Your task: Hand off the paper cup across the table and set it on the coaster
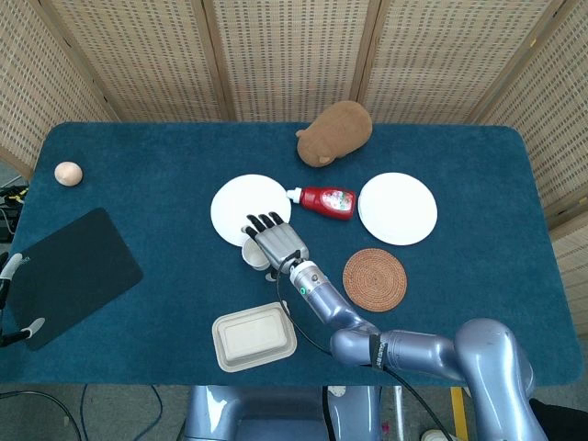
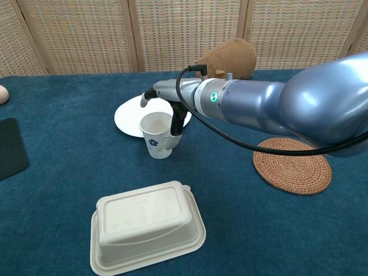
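Head view. Blue table (image 1: 138, 184), seen from above. Right hand (image 1: 274, 241) reaches in from the lower edge, fingers pointing away from the robot and lying over the near edge of a white plate (image 1: 246, 204). Paper cup (image 1: 254, 254) shows as a pale rim just left of and partly under the hand. Coaster (image 1: 374, 279), round and woven, lies to the right of the hand, apart from it. Second white plate (image 1: 397, 208) sits beyond the coaster. Red bottle (image 1: 323, 201) lies on its side between the two plates. Brown plush toy (image 1: 334, 132) at the far edge. Egg (image 1: 67, 173) at far left. Black mat (image 1: 69, 273) at near left. Lidded takeaway box (image 1: 253, 336) near the front edge, below the hand. Left hand just appears at the far left edge, by the mat.

Chest view. Cup (image 2: 158, 134) stands upright on the cloth, open top facing up, a leaf print on its side, just in front of the plate (image 2: 129, 118). Right hand (image 2: 172, 112) comes from the right; a dark finger runs down the cup's right side and appears to touch it, but whether the cup is actually gripped cannot be told. Coaster (image 2: 293, 164) lies well to the right, bare. Box (image 2: 146, 227) in the foreground.
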